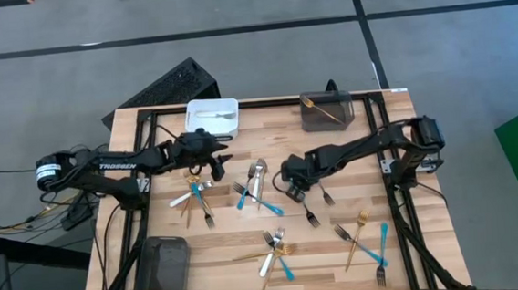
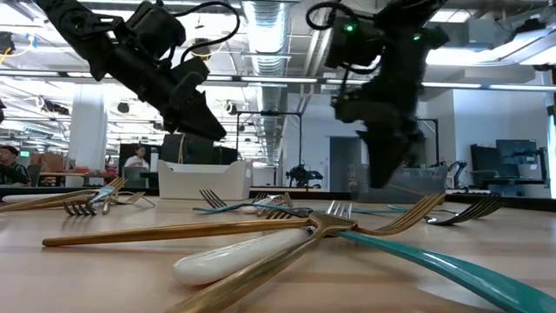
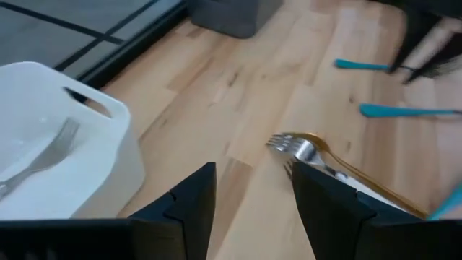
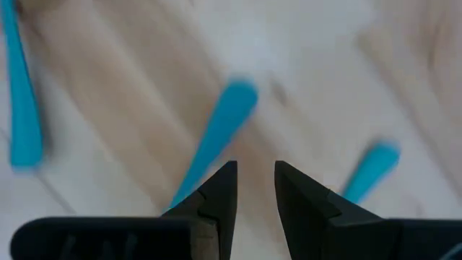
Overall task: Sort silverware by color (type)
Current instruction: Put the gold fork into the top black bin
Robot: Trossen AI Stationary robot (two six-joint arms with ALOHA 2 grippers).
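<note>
**Colours on the table**

Pale wood table (image 1: 230, 248), light planks with darker grain. White bin (image 1: 212, 115) at the far edge, one silver fork (image 3: 40, 162) inside. Dark grey bin (image 1: 327, 111) beside it, gold piece within. Second dark grey bin (image 1: 163, 270) at the near left corner. Scattered cutlery (image 1: 275, 249) in three finishes: white-handled silver, gold, bright blue handles. Black arms; black fingers (image 3: 191, 206) on the left gripper, black fingers (image 4: 216, 198) on the right.

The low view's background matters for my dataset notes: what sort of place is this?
Probably an open-plan lab or office: long ceiling lights, desks with monitors, and seated people behind the wooden table.
</note>
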